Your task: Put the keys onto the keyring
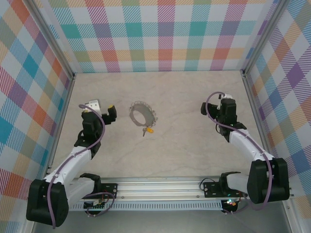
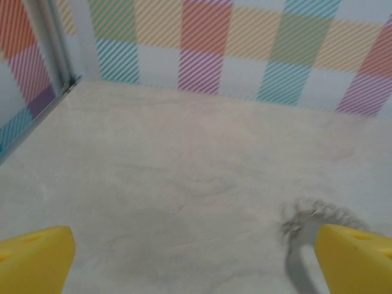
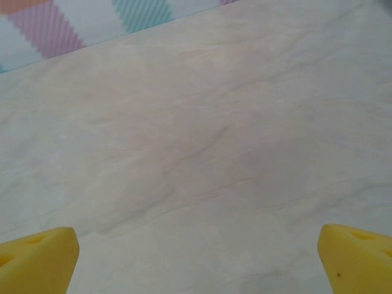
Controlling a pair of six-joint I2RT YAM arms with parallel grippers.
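The keyring [image 1: 142, 115], a silvery scalloped loop, lies flat near the middle of the table. The tiny key [image 1: 149, 130] rests against the ring's near edge, its yellow-orange head to the right and its dark blade pointing toward the table's near edge. Whether it hangs on the ring I cannot tell. My left gripper [image 1: 110, 112] hovers left of the ring, open and empty. In the left wrist view the yellow pads [image 2: 35, 260] stand wide apart, and part of the keyring [image 2: 309, 214] peeks out by the right pad. My right gripper [image 1: 220, 102] is far to the right, open over bare table, its pads [image 3: 37, 257] spread.
The marble-look table [image 1: 184, 145] is fenced by plaid walls [image 1: 165, 34] at the back and both sides, with metal corner posts. An aluminium rail [image 1: 160, 187] carrying the arm bases runs along the near edge.
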